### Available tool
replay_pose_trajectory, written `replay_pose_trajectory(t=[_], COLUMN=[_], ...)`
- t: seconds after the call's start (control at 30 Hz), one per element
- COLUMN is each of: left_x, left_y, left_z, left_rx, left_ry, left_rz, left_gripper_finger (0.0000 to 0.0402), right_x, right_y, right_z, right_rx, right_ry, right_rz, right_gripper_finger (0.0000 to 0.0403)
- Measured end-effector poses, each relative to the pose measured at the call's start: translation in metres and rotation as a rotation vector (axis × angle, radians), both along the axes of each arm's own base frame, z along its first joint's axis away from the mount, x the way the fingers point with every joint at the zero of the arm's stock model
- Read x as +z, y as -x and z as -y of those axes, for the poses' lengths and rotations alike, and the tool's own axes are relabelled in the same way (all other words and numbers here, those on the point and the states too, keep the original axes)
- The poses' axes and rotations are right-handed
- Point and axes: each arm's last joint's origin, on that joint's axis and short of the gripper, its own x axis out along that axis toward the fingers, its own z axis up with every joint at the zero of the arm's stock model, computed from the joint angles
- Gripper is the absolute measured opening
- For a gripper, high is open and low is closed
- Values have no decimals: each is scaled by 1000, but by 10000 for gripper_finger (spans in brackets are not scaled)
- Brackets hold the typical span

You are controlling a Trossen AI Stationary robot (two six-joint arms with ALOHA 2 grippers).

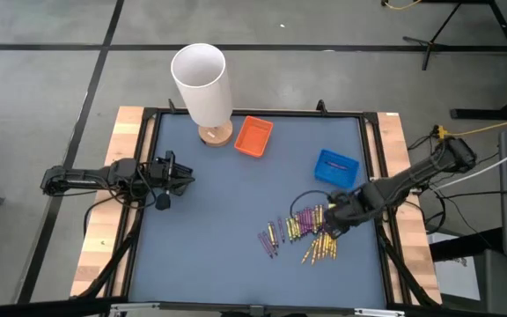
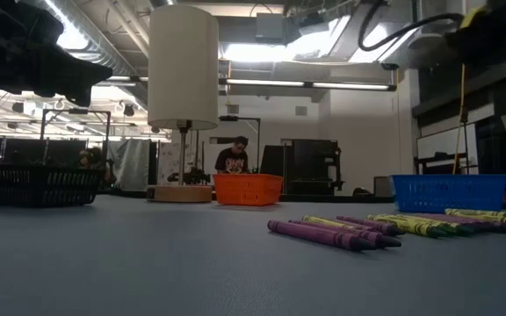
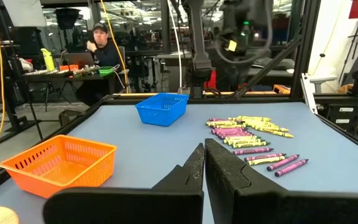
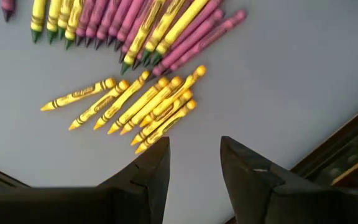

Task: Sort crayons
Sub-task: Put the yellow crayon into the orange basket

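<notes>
High view: crayons [image 1: 304, 231] lie flat, long axes mostly parallel, running toward the table's front edge; right gripper [image 1: 331, 231] hovers open above them, left gripper [image 1: 188, 180] closed.

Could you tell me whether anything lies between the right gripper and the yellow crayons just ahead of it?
Nothing visible does. The right gripper hangs open above bare table, and the nearest yellow crayons lie just ahead of its fingers with no object between.
</notes>
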Motion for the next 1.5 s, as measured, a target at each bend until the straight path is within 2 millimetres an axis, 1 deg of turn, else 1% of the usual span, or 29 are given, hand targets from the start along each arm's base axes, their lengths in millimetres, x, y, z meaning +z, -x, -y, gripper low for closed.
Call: replay_pose_trajectory(t=[0.23,0.5,0.7,1.1,1.23,1.5], left_x=[0,0,0,0,0,0], left_y=[0,0,0,0,0,0], left_z=[0,0,0,0,0,0], left_rx=[0,0,0,0,0,0], left_ry=[0,0,0,0,0,0], left_rz=[0,0,0,0,0,0], left_gripper_finger=[0,0,0,0,0,0], right_x=[-21,-48,-63,-83,-88,-88], right_y=[-7,-12,-19,-24,-27,-28], right_z=[-27,-44,-49,-53,-55,-56], right_rx=[-39,-53,-55,-54,-53,-51], right_ry=[41,104,117,166,160,149], right_rz=[-39,-144,-161,-229,-222,-208], right_gripper_finger=[140,140,140,140,140,140])
